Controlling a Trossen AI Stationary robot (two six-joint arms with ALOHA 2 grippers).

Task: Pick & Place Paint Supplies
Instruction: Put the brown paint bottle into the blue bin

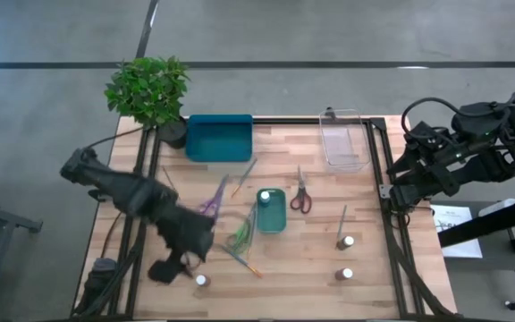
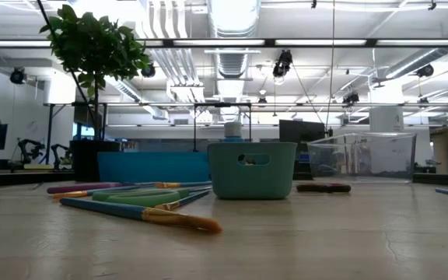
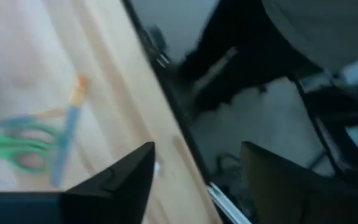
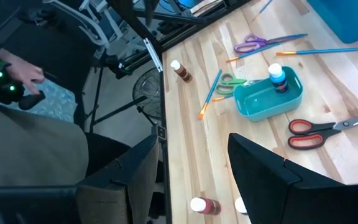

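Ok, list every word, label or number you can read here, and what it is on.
None can be read. The sheet of paper beside the right arm carries dark print, too small to read. The paint pot in the small teal tray shows no legible label.

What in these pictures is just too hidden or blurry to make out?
- Left gripper: the high view shows a dark blur, so whether it touches the white-capped pot beside it is unclear.
- Left wrist view: motion blur smears the green scissors and blue brush.
- Low view: the small teal tray hides all but the cap of the pot inside.
- Right gripper: parked off the table.
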